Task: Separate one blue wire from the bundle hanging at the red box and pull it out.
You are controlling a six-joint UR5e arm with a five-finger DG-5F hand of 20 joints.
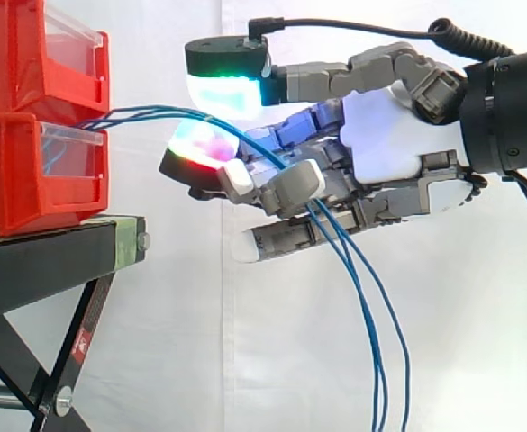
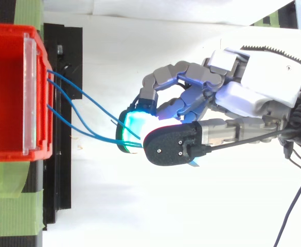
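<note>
Several blue wires [image 1: 141, 112] run from the red box [image 1: 29, 171] through the robot hand's [image 1: 380, 135] curled fingers, none yet separated or pulled free.

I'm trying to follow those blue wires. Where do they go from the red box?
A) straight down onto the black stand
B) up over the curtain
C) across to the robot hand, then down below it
C: the blue wires run from the red box into the hand's curled fingers and dangle below it.

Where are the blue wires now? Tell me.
Side view: the blue wires leave the red bins at left, run right between the curled fingers of the hand and hang down beneath it.
</note>
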